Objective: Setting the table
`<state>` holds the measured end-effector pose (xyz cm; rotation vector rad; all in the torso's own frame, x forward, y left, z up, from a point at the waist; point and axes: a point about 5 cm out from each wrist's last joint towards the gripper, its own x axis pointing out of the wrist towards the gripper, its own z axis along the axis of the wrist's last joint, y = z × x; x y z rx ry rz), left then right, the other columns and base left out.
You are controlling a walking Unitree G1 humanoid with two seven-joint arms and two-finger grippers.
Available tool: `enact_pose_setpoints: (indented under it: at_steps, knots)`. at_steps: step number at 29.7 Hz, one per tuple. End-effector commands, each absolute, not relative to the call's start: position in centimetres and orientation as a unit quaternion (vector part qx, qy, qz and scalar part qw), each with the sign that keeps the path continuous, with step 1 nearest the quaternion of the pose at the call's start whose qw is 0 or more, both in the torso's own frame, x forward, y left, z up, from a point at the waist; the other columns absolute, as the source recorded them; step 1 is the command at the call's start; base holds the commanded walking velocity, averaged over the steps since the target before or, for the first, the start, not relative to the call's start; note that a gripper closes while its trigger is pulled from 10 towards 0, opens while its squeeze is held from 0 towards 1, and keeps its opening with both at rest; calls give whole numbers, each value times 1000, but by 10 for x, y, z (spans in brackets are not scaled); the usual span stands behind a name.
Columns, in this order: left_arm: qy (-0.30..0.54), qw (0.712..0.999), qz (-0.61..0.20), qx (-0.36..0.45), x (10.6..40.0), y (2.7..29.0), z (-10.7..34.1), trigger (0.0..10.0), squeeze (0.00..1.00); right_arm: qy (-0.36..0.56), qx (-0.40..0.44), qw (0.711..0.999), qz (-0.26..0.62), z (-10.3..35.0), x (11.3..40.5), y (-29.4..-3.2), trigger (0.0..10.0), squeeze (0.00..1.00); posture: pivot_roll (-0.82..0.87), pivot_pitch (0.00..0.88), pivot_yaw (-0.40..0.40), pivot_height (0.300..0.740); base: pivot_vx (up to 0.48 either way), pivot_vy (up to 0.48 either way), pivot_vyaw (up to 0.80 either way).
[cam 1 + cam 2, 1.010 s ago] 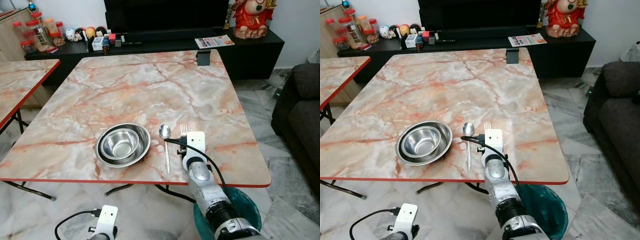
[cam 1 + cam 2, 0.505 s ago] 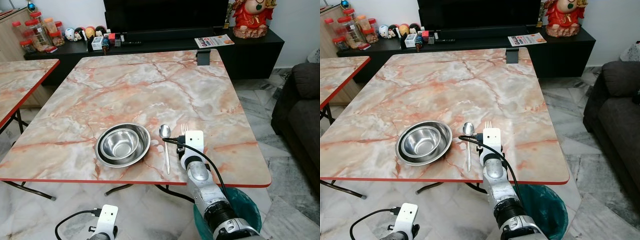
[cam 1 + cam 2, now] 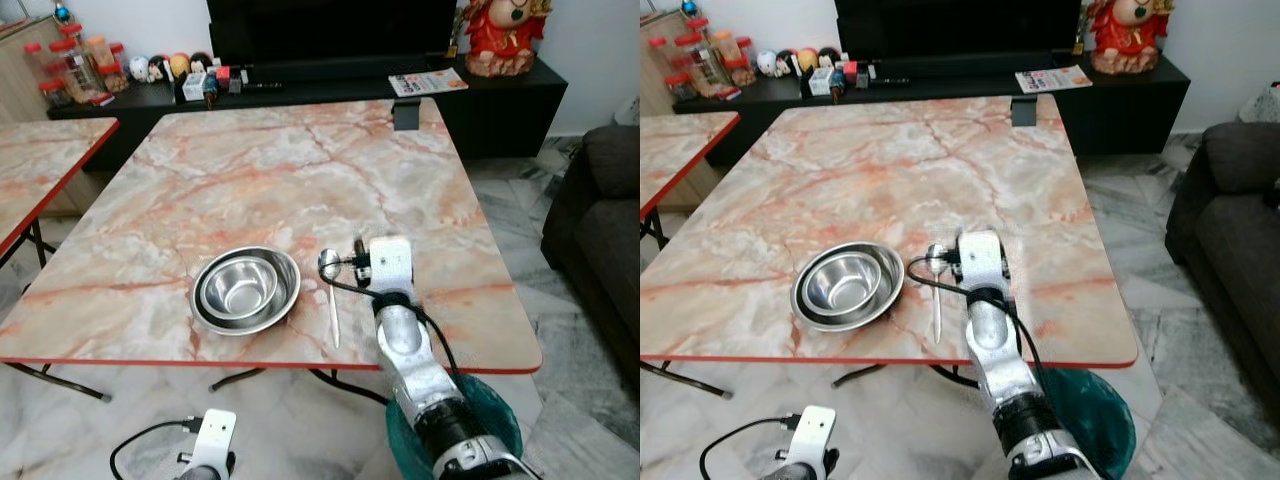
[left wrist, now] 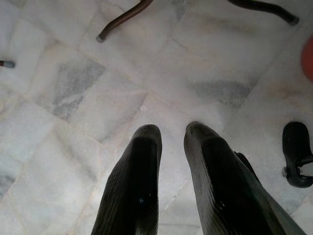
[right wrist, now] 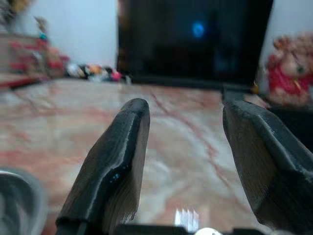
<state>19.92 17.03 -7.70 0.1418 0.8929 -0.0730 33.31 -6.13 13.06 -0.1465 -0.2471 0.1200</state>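
Observation:
A steel bowl [image 3: 245, 288] sits near the front edge of the marble table [image 3: 280, 170]. A spoon [image 3: 331, 300] lies just right of it, handle toward me. My right arm's wrist [image 3: 385, 262] hovers right beside the spoon, low over the table. In the right wrist view my right gripper [image 5: 186, 147] is open, with nothing between its black fingers [image 5: 115, 171]. The tines of a fork [image 5: 186, 215] show on the table beneath it. My left gripper [image 4: 172, 147] hangs idle over the floor, fingers close together.
A teal bin [image 3: 500, 420] stands on the floor under my right arm. A second table [image 3: 40, 160] is at the left and a dark sofa [image 3: 600, 220] at the right. A small black stand [image 3: 407, 115] sits on the far table edge.
My right wrist has lifted and moved forward over the fork, so the fork's tines are now covered in the eye views. Bowl and spoon have not moved.

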Motion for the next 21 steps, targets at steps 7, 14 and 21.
enact_pose_setpoints:
  at_steps: [7, 14, 21]
  knots:
    - [436, 898, -27, 63, 198, 173, -78, 10000, 0, -104, -74, 989, 74, 118, 328, -60, 10000, 0, -58, 0, 89, 740, 0, 0, 0]
    - [436, 898, -20, 56, 198, 174, -78, 10000, 0, -90, -75, 991, 64, 106, 323, -73, 10000, 0, -62, 0, 86, 740, 0, 159, 0]
    - [435, 898, -23, 60, 198, 174, -78, 10000, 0, -86, -76, 992, 59, 102, 321, -78, 10000, 0, -64, 0, 88, 740, 0, 427, 0]
